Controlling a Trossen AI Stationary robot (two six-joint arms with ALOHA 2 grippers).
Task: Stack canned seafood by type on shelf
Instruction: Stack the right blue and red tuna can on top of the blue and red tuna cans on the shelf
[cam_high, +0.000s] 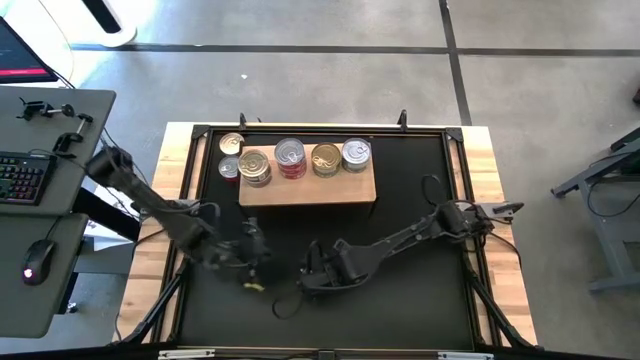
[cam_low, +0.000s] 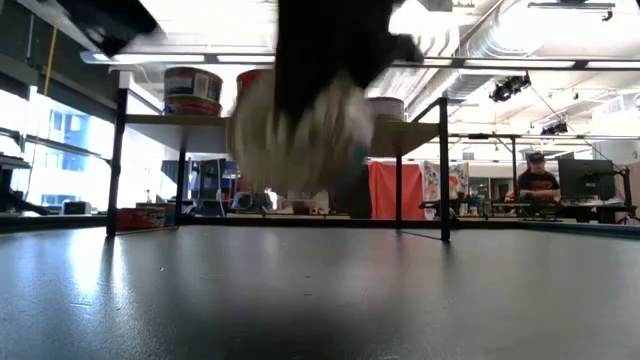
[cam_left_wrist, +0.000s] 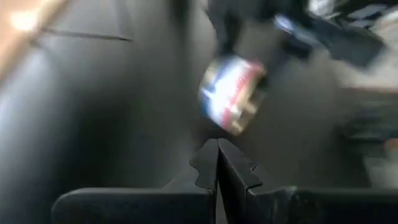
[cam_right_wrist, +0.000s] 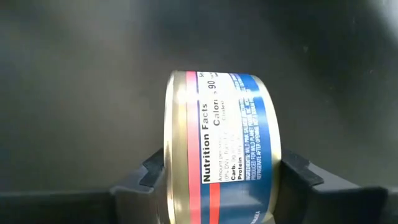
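A canned seafood tin with a blue and red label and gold ends sits between the fingers of my right gripper, above the black mat in front of the shelf. The low view shows this tin blurred and off the mat. Several tins stand on the shelf's flat top. Two more tins stand on the mat by the shelf's left end. My left gripper is shut on nothing, just left of the right one, and points toward the held tin. My right gripper pinches the tin between its two fingers, one on each flat end. The fingers come from above, slanting down. The tin is turned on edge, its label wall toward the wrist camera, and is lifted clear of the mat.
The black mat lies inside a dark frame, with pale wooden strips along the table's sides. A desk with a keyboard and mouse stands off the table's left. A person sits far behind the table.
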